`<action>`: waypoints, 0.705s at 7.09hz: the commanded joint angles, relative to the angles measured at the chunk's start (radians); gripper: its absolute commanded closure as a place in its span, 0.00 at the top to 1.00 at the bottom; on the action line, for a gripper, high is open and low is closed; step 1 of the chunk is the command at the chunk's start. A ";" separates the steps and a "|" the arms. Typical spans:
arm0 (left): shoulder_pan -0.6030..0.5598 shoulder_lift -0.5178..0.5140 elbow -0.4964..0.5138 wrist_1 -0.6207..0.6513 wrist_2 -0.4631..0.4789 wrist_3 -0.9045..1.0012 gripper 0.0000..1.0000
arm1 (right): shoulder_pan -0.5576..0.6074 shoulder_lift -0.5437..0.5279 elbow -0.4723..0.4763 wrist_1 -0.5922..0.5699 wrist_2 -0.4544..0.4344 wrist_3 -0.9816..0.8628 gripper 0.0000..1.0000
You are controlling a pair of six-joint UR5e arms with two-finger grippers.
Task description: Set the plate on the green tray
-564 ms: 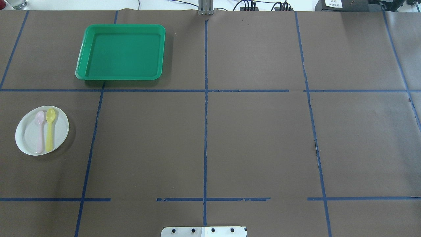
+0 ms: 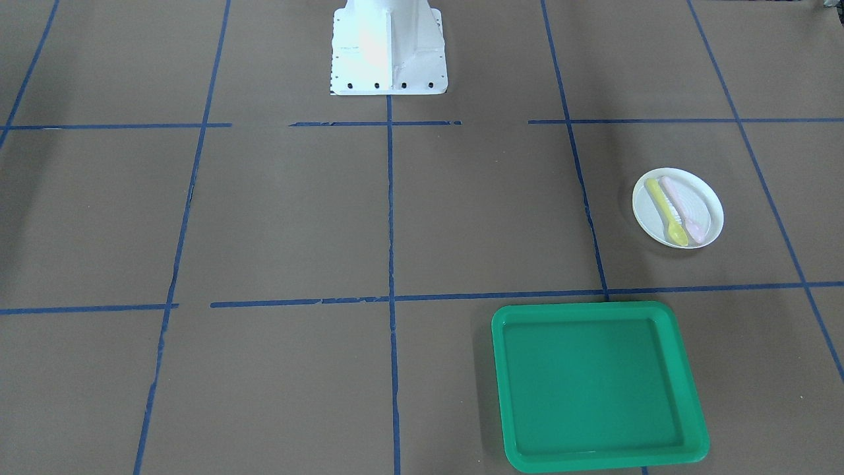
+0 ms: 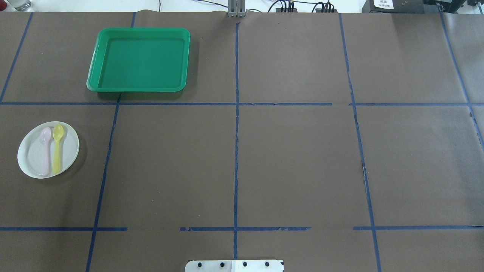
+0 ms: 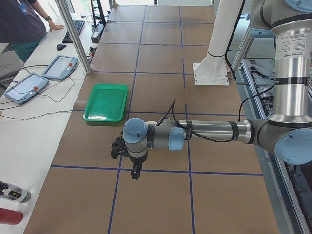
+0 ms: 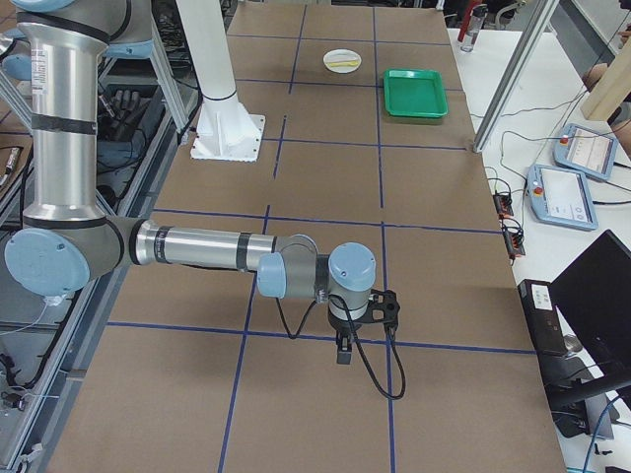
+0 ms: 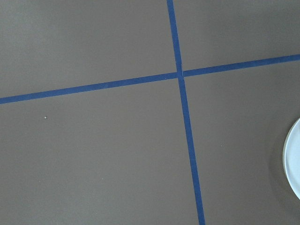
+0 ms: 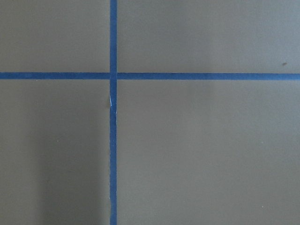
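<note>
The small white plate (image 3: pixel 32 156) lies at the table's left side, with a pink spoon (image 3: pixel 45 151) and a yellow spoon (image 3: pixel 57 149) on it. It also shows in the front-facing view (image 2: pixel 709 204), and its edge shows in the left wrist view (image 6: pixel 294 164). The green tray (image 3: pixel 141 62) sits empty, farther back and to the plate's right; it also shows in the front-facing view (image 2: pixel 587 382). My left gripper (image 4: pixel 118 147) hangs above the table near the plate; I cannot tell if it is open. My right gripper (image 5: pixel 381 306) is far off at the other end; its state cannot be told.
The robot's white base (image 2: pixel 388 49) stands at the middle of the near edge. Blue tape lines cross the brown table cover. An operator (image 4: pixel 22 22) stands by the far bench with teach pendants (image 4: pixel 24 87).
</note>
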 commanded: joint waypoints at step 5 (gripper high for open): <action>0.255 -0.001 -0.024 -0.233 -0.016 -0.514 1.00 | 0.000 0.000 0.001 0.000 0.000 0.000 1.00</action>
